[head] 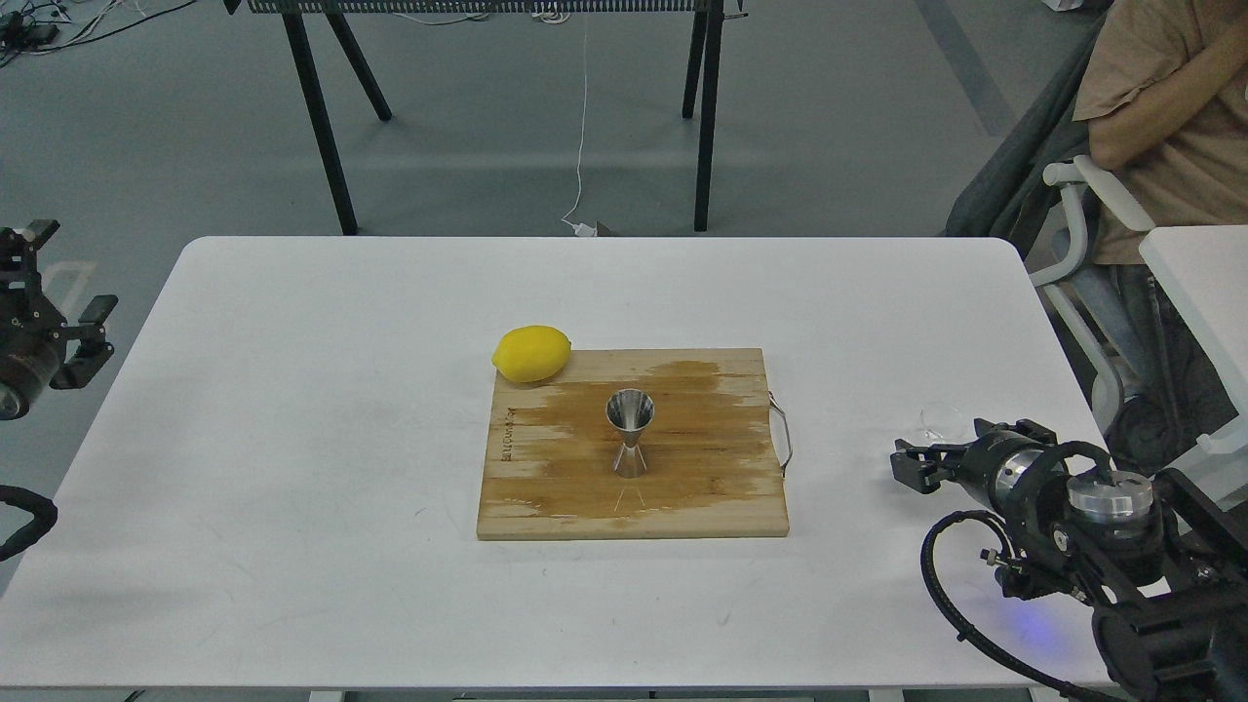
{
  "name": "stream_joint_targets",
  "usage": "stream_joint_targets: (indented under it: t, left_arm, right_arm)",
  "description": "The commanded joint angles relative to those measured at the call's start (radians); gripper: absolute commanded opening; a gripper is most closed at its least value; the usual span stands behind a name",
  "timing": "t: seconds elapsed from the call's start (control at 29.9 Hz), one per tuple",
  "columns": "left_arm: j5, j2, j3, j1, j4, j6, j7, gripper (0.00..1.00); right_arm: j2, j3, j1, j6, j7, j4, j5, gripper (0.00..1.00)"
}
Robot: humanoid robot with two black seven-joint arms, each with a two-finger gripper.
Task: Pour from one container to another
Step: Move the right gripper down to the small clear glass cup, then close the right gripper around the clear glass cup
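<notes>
The small clear glass cup (pixel 942 419) stands on the white table (pixel 292 439) near its right edge, hard to see against the white top. My right gripper (pixel 915 462) hovers just in front of and slightly left of the cup, pointing left; its dark fingers are open. The steel jigger (pixel 630 433) stands upright in the middle of the wooden cutting board (pixel 546 497), whose surface is wet and darkened. My left gripper (pixel 66 283) hangs beyond the table's left edge, open and holding nothing.
A yellow lemon (pixel 531 353) lies at the board's far left corner. The board has a metal handle (pixel 783 439) on its right side. A seated person (pixel 1150 117) and a chair are past the table's right edge. Black trestle legs (pixel 704 117) stand behind.
</notes>
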Motion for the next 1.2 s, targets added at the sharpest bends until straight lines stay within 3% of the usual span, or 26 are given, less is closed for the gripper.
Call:
stream_joint_targets:
  t: [0.0,0.23,0.84,1.17]
  left_arm:
    - [0.000,-0.001,-0.001,0.000,0.000,0.000,0.000,0.99]
    - [0.002,-0.004,0.001,0.001,0.000,0.000,0.000,0.99]
    - [0.003,-0.020,0.001,0.000,0.018,0.000,0.000,0.99]
    - [0.003,-0.021,0.001,0.000,0.020,0.000,0.000,0.99]
  right_arm:
    - [0.000,-0.001,0.000,0.000,0.001,-0.004,0.000,0.89]
    - [0.000,-0.001,0.000,0.000,0.001,-0.006,-0.029,0.76]
    - [0.005,-0.001,0.000,0.000,0.002,-0.006,-0.032,0.72]
    - [0.012,-0.001,0.000,0.000,0.002,-0.006,-0.047,0.63]
